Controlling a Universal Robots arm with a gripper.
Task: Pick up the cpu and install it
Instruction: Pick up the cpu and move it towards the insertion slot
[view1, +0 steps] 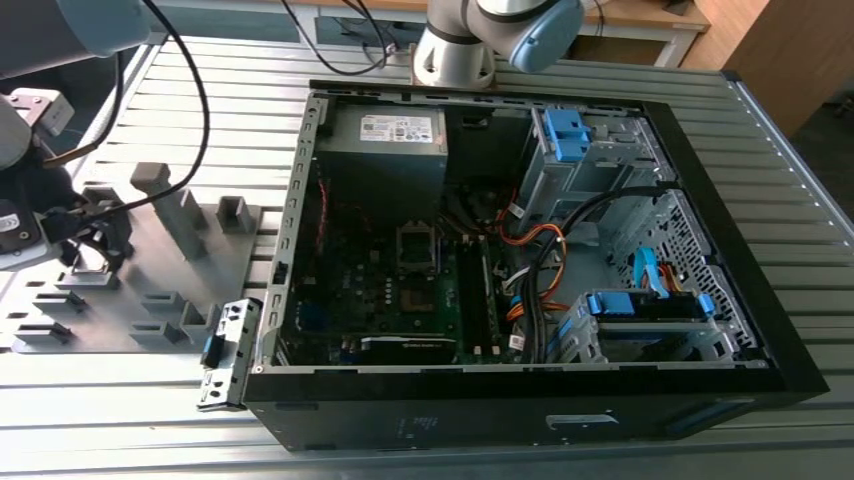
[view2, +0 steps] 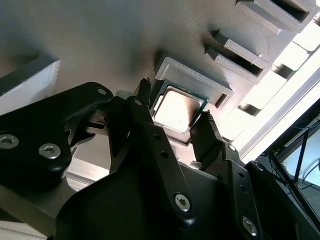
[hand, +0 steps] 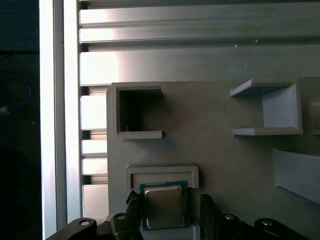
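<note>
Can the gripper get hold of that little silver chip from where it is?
Probably yes: the gripper hangs right over the cpu, jaws open on either side, with nothing covering it.

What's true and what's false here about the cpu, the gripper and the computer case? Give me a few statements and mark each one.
1. The cpu lies in a recess of the grey fixture plate. True.
2. The cpu sits in the motherboard socket. False: it is on the plate, outside the computer case.
3. The gripper has a finger on each side of the cpu. True.
4. The case is closed. False: its side is open and the motherboard shows.
</note>
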